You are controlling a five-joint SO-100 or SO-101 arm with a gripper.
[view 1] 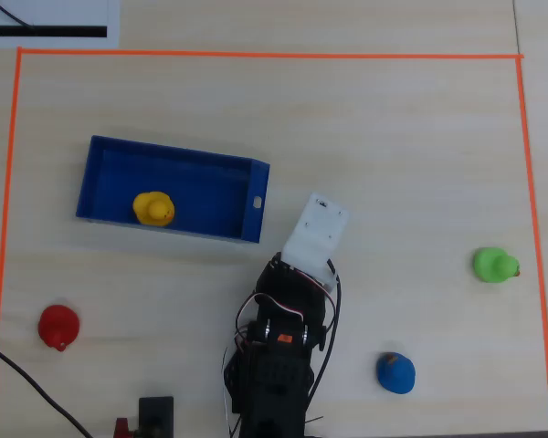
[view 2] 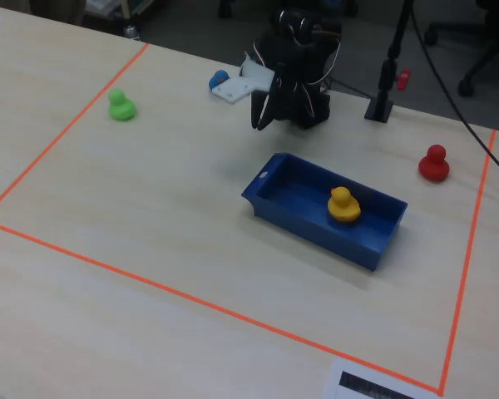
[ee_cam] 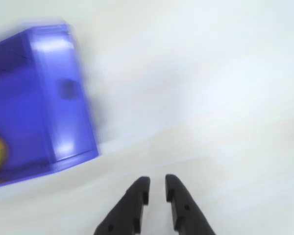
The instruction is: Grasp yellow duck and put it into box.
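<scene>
One yellow duck (view 1: 153,208) sits upright inside the box (view 1: 256,182), toward the left half of it in the overhead view, so by the look of things the drop is made and the step in hand is clearing away. The claw (ee_cam: 157,188) hangs empty over bare bench (view 1: 393,137), just off the box's short end with the white mark; its two dark fingers (ee_cam: 137,198) stand close together with only a thin gap between them, nothing pinched. The wrist view is smeared, with the box's end wall at the left and a sliver of yellow at the picture's edge.

To finish well, the arm wants to lift and draw back toward its base without swinging across the box wall, which sits near enough to be nudged. Keeping the claw narrow as it is helps here.

Now the count. Ducks: four in all, one yellow, one red duck (view 1: 58,326), one green duck (view 1: 493,265), one blue duck (view 1: 395,372), the last three well apart on the bench inside the orange tape border (view 1: 256,55). Boxes: one. Arms: one.
</scene>
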